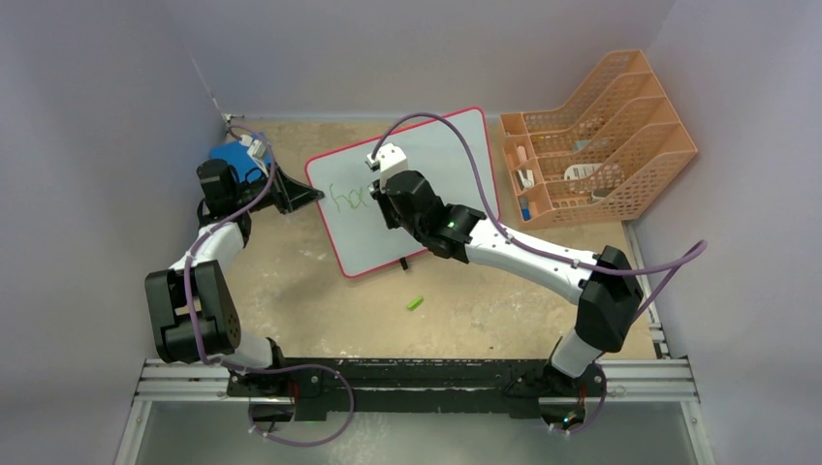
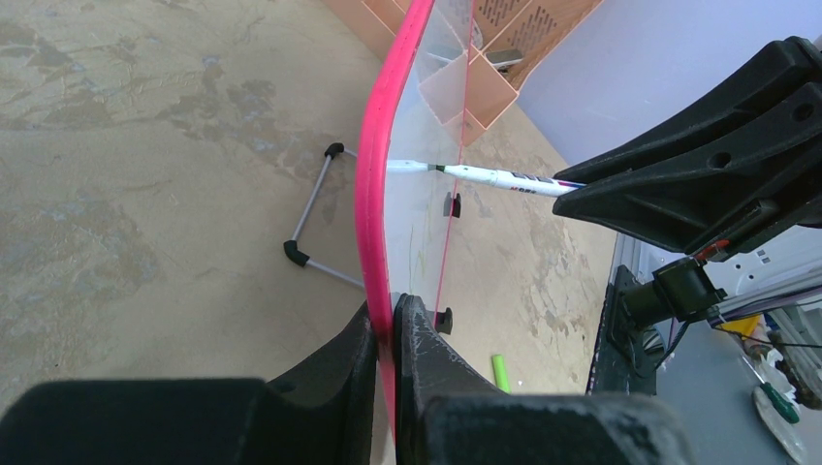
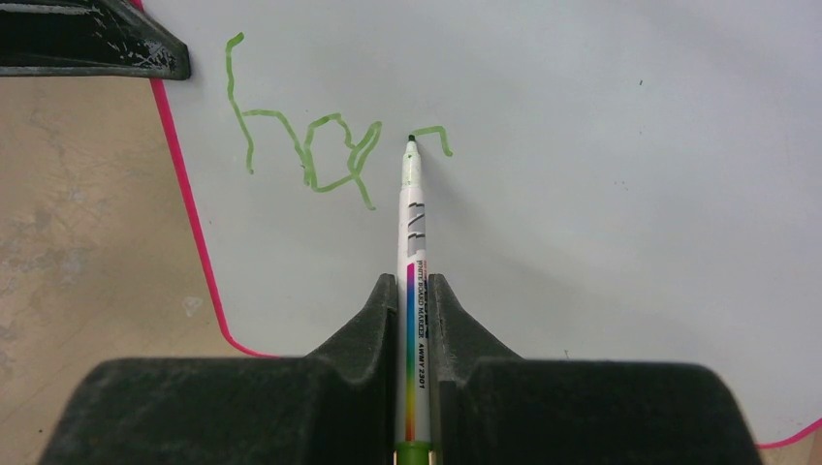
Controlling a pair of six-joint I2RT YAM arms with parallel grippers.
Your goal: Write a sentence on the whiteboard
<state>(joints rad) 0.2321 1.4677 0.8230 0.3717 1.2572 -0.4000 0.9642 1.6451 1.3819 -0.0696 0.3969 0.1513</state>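
Observation:
The whiteboard [image 1: 454,160], white with a thin red rim, stands tilted at mid-table. My left gripper [image 1: 308,197] is shut on its left edge; in the left wrist view the red rim [image 2: 373,174] sits pinched between both fingers of the left gripper [image 2: 393,312]. My right gripper [image 3: 414,286] is shut on a white marker [image 3: 412,218], whose tip touches the board. The sentence [image 3: 310,145] is thin green cursive, with "ha" and part of a following letter showing. From above, the right gripper [image 1: 381,199] covers the end of the green writing [image 1: 345,199].
A green marker cap [image 1: 415,303] lies on the table in front of the board. An orange file rack [image 1: 601,136] stands at the back right. A blue pad [image 1: 231,155] sits behind the left arm. The board's wire stand [image 2: 310,208] rests on the table behind it.

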